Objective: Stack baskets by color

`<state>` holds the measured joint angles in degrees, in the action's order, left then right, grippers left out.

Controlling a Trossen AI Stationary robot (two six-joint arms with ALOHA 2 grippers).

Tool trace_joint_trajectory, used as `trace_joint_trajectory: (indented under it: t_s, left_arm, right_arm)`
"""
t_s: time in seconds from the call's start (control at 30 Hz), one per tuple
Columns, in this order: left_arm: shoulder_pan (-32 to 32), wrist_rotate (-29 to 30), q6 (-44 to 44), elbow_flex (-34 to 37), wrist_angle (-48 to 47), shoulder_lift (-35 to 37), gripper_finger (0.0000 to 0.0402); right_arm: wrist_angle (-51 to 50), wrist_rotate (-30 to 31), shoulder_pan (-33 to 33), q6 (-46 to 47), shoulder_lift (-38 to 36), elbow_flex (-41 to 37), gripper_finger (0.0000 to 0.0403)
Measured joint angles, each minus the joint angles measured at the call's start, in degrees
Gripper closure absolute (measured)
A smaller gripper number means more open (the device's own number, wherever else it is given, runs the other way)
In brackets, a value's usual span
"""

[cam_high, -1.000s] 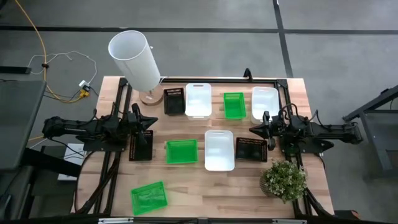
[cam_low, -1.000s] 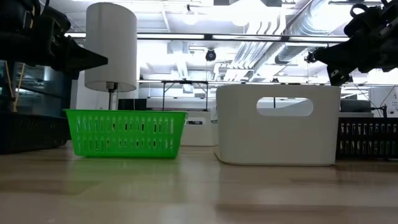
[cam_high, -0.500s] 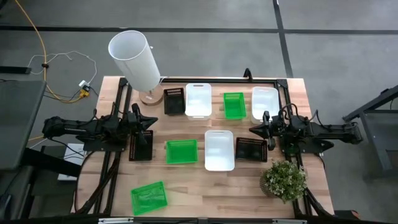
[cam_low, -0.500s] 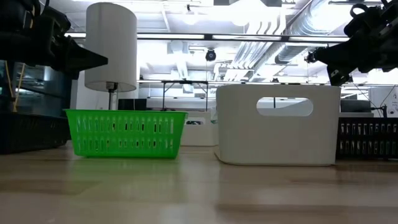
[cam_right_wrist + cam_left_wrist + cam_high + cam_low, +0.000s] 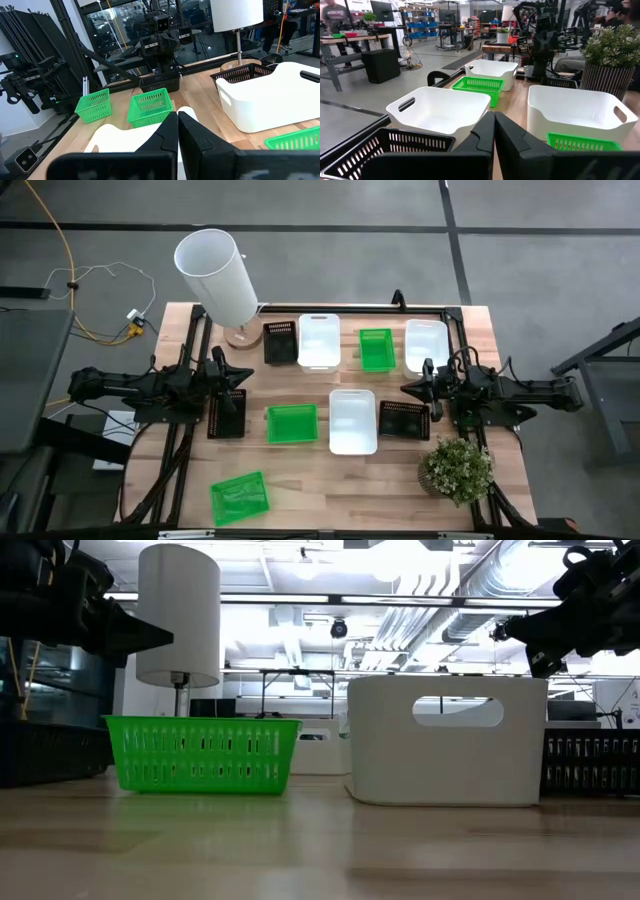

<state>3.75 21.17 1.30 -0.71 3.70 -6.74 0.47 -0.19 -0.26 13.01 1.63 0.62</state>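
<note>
You have both arms parked at the table's sides, neither holding anything. Your left gripper (image 5: 240,370) hangs at the left edge with its fingers (image 5: 485,132) pressed together, just above the black basket (image 5: 227,414) on that side. Your right gripper (image 5: 408,389) sits at the right edge, clenched on nothing as well, pointing inward.

None of the nine baskets is stacked. Along the far row, from left to right, you have a black basket (image 5: 280,342), a white basket (image 5: 319,340), a green basket (image 5: 376,348) and a second white one (image 5: 426,344). In the middle row a green basket (image 5: 291,423) lies just beside the third white basket (image 5: 352,421), and another black basket (image 5: 404,420) follows on the right, probably partly under your right arm. The last green basket (image 5: 240,497) lies tilted at the near left corner.

The white cylinder (image 5: 217,275) stands at the far left, the potted plant (image 5: 456,469) at the near right
</note>
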Motion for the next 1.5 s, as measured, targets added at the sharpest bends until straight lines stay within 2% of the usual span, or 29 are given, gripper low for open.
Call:
trace_joint_trajectory:
  t_s: [0.87, 1.1, 1.2, 1.27, 1.37, 1.43, 1.5]
  left_arm:
    - [0.02, 0.0, 0.04, 0.0, -0.01, 0.02, 0.0401]
    - [0.01, 0.02, 4.13, -0.01, 0.1, 0.01, 0.0401]
    - [0.04, 0.4, 5.4, 0.0, 4.71, 0.0, 0.0401]
    - [0.03, -2.99, 8.66, 0.0, 13.19, 0.0, 0.0401]
    - [-0.64, -14.81, 5.9, -0.68, 24.6, -0.97, 0.0395]
    - [-1.53, -19.27, 2.14, -2.91, 23.87, -2.2, 0.0383]
    - [-2.7, -19.07, 1.1, -6.65, 19.32, -4.27, 0.0364]
  right_arm:
    - [-0.01, 0.0, -0.01, -0.01, 0.0, -0.01, 0.0402]
    - [-0.01, -0.01, -0.01, -0.01, 0.02, -0.01, 0.0402]
    - [0.0, 0.0, -0.01, -0.01, 0.0, 0.0, 0.0402]
    - [-0.02, 0.0, -0.01, 0.0, 0.0, -0.02, 0.0402]
    - [0.0, 0.0, -0.01, -0.02, 0.0, -0.02, 0.0402]
    - [-0.01, 0.0, 0.01, 0.0, 0.0, 0.0, 0.0402]
    - [0.0, 0.0, 0.01, 0.0, 0.0, 0.0, 0.0402]
